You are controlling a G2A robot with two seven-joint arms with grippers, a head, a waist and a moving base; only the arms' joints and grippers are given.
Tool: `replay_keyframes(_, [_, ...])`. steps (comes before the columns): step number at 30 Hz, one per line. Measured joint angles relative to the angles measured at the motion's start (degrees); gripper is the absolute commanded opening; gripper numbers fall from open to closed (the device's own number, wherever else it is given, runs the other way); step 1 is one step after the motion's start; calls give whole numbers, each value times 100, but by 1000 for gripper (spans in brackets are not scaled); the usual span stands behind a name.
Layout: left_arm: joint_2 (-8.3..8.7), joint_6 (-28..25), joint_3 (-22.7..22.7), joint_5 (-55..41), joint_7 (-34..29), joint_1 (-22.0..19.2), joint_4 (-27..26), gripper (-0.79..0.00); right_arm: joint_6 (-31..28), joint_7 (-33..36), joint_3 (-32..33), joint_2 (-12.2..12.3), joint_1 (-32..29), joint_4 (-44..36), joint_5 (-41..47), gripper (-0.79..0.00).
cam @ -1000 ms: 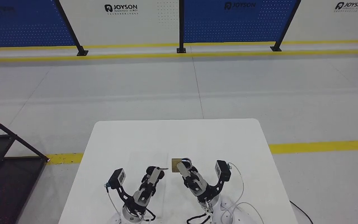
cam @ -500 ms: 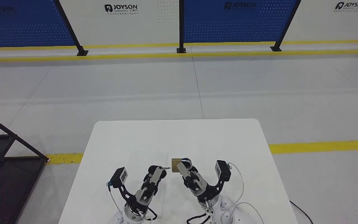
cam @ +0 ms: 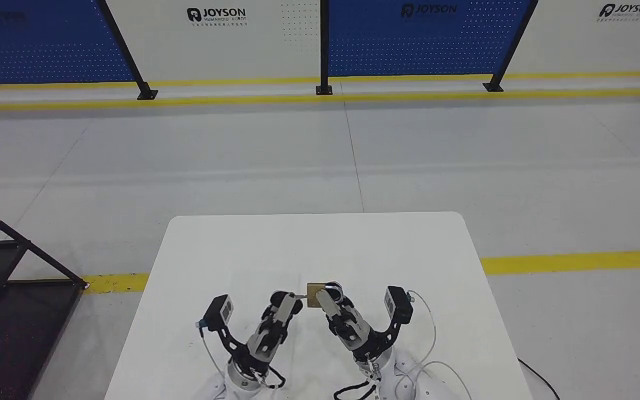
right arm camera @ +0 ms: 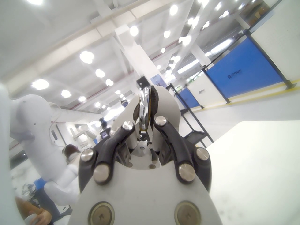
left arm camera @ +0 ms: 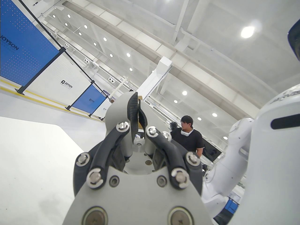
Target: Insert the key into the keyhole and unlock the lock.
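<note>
Left gripper [cam: 291,301] pinched narrow on small dark key [cam: 297,300]. Right gripper [cam: 331,296] clamps square brass padlock [cam: 317,293], lower centre. Risk: a tilted key likely butts the padlock face and twists loose.

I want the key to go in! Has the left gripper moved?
Yes. The left gripper has edged right, toward the lock, which stayed put.

Brass padlock [cam: 318,292], shiny shackle, nipped in the right pincer [right arm camera: 147,94]; small key [cam: 296,300] seemingly touching its side
</note>
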Motion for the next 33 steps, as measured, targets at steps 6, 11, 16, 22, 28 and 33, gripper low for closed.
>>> replay_keyframes(6, [-22,-14,6,-22,-70,-27,20,-785,0,0,0,0,0,0,0,-785])
replay_keyframes(11, [-39,5,5,-5,-114,-22,-25,-785,171,215,-7,0,-30,-115,101,-785])
replay_keyframes(16, [-52,28,-15,41,-136,-9,-43,-785,206,337,27,7,-67,-186,153,-785])
replay_keyframes(22, [-66,55,-48,75,-156,8,-30,-422,180,367,74,9,-99,-225,191,-785])
replay_keyframes(28, [-77,52,-83,40,-187,20,-17,-400,153,380,119,9,-120,-254,229,-785])
replay_keyframes(33, [-77,25,-172,32,-192,34,-18,-453,118,403,175,13,-139,-274,268,-785])
